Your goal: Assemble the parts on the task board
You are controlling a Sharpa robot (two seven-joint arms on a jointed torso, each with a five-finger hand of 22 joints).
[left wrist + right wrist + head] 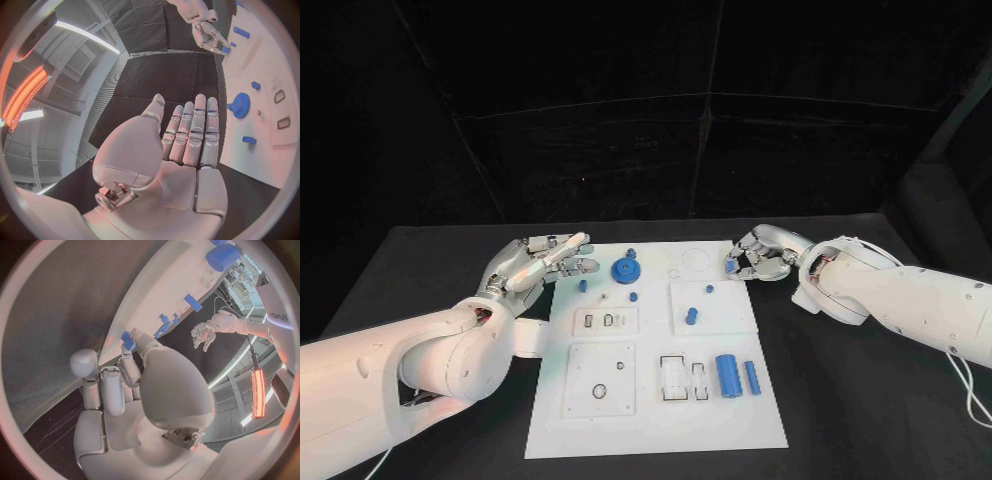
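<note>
The white task board (653,400) lies in the middle of the table. On it stand a blue gear (627,267), several small blue pegs such as one (691,316) on the right plate, and two blue cylinders (727,375) near the front. My left hand (538,262) hovers flat with straight fingers at the board's far left corner, holding nothing; the gear (240,105) lies just beyond its fingertips. My right hand (762,255) is at the far right corner and pinches a small blue part (731,266) between thumb and finger, seen close up (128,339).
The board carries several recessed slots and holes, among them a plate with a round hole (600,390) at the front left. Black table (877,420) surrounds the board on all sides. The right wrist view also catches my left hand (205,332) across the board.
</note>
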